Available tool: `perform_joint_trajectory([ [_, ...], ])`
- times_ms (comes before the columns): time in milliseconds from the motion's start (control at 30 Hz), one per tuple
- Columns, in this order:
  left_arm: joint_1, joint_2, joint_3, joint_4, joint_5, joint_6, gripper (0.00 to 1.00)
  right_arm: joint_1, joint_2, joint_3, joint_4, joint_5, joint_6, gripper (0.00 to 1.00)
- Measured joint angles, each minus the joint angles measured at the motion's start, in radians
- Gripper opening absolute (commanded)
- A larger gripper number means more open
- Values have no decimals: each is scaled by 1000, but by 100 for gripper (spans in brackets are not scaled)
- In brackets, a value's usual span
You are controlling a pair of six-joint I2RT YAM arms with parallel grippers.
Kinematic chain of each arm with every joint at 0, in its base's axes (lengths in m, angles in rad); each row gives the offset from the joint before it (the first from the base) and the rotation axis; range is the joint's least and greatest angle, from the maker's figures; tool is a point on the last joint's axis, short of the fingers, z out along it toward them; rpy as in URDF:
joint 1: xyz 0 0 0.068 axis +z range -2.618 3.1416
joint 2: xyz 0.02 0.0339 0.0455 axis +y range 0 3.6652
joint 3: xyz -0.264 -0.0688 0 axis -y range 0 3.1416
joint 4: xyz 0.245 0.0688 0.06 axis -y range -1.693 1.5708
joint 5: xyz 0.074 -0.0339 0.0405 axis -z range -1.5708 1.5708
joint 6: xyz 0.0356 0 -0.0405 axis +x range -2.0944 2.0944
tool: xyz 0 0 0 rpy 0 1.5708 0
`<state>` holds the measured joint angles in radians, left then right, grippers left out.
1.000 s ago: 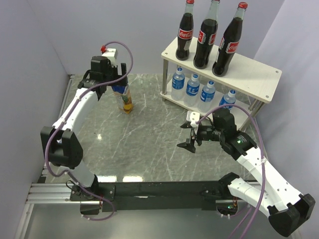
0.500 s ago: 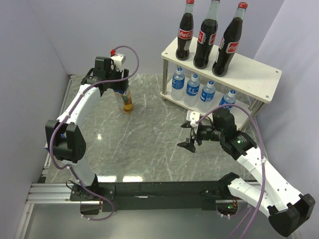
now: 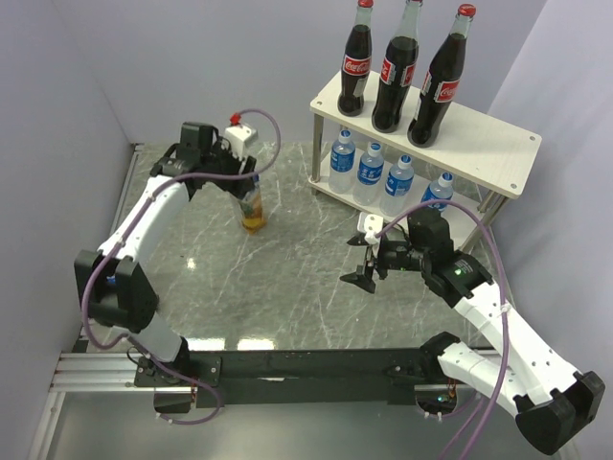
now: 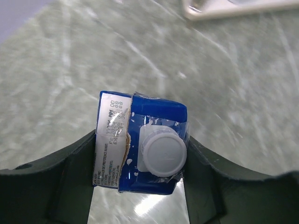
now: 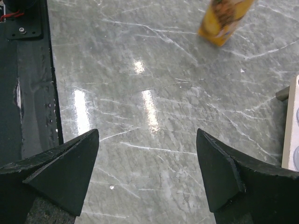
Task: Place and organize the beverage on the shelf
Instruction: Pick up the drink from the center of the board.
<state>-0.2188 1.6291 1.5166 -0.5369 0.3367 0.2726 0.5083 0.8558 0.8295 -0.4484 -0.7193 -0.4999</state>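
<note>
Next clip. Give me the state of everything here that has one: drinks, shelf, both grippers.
juice carton: cap on, clamped near its top; lifted or resting, unclear.
left gripper: closed on the juice carton, a finger against each side.
right gripper: open, empty.
cola bottles: three, upright, capped, on the top tier.
water bottles: four, upright, in a row on the lower tier.
shelf: standing, right part of the top board bare.
</note>
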Motion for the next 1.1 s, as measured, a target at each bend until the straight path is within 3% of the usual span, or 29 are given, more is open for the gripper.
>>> perform_joint_trajectory([
  [200,-141,-127,-90,-117,79,20,18,0,1,-58,85,-21,3,92],
  [500,-414,-155,-92,-171,190,-6,16,0,8,-211,335,-17,101,99],
  [767,-471,-173,-74,-175,207,-24,17,0,-2,-275,523,-46,213,100],
  [1100,-529,-174,40,-191,216,-51,18,-2,49,-270,572,-138,204,100],
])
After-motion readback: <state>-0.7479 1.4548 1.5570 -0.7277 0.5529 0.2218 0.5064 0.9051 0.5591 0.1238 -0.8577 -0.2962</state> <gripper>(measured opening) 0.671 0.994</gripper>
